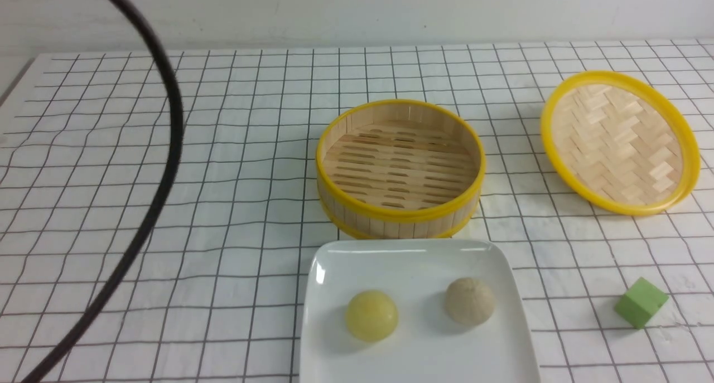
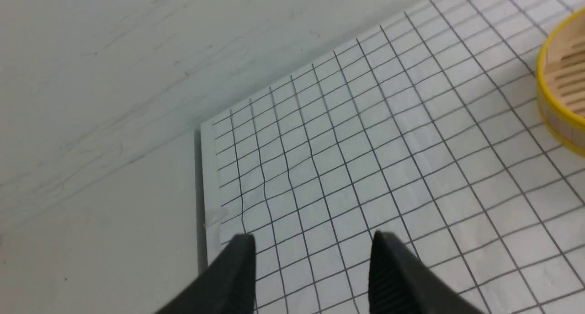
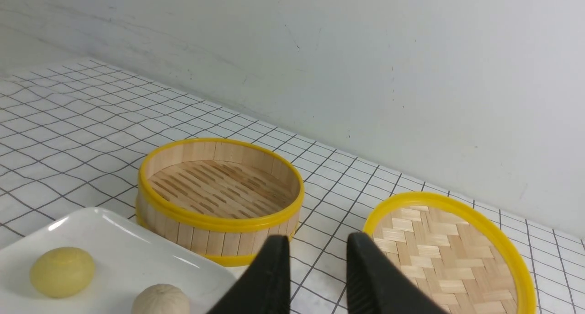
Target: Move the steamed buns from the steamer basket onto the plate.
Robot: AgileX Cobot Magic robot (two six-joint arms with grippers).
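Front view: the one steamer basket (image 1: 390, 218) at frame centre holds nothing. The two buns, the yellow steamed bun (image 1: 371, 315) and the pleated steamed bun (image 1: 469, 300), sit apart on the one plate (image 1: 413, 260) at lower middle. One lid (image 1: 619, 140) and one green cube (image 1: 641, 302) (bystanders) lie at right. The transfer looks finished, and nothing remains to grasp.

Left wrist view: the left gripper (image 2: 313, 240) has its jaws wide and empty.

Right wrist view: the right gripper (image 3: 317, 242) has its jaws narrowly apart and empty.
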